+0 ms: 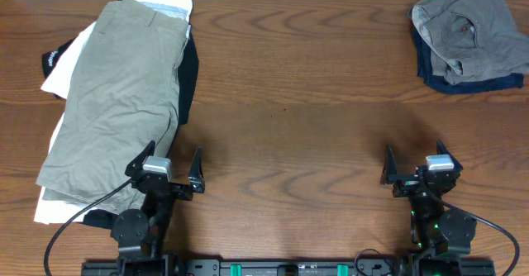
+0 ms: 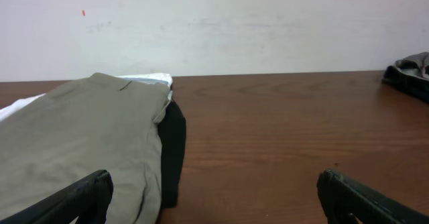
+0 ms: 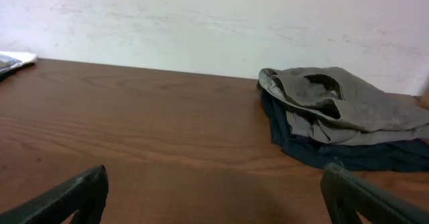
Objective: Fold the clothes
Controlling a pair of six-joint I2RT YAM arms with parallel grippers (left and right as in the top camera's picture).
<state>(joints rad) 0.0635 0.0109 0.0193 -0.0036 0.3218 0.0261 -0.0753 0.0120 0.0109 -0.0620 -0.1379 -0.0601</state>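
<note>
Your left fingers (image 2: 80, 196) and right fingers (image 3: 67, 196), both spread wide and empty, hover at the near edge. Across the counter (image 1: 297, 102), khaki shorts (image 1: 124, 86) lie heaped over a white garment (image 1: 62, 69) and a black garment (image 1: 190, 78) on your left. Smaller grey shorts (image 1: 475, 32) sit crumpled on a navy garment (image 1: 467, 84) at the far right corner. Pinch the grey pair too deep and you will likely drag the navy layer along, since they touch.

Soft, even light from overhead, moderately bright. The counter (image 1: 289, 102) carries only a mild sheen; faint, short shadows hug the clothes (image 1: 116, 102). Both wrist views look slightly soft, most at the lower corners.
</note>
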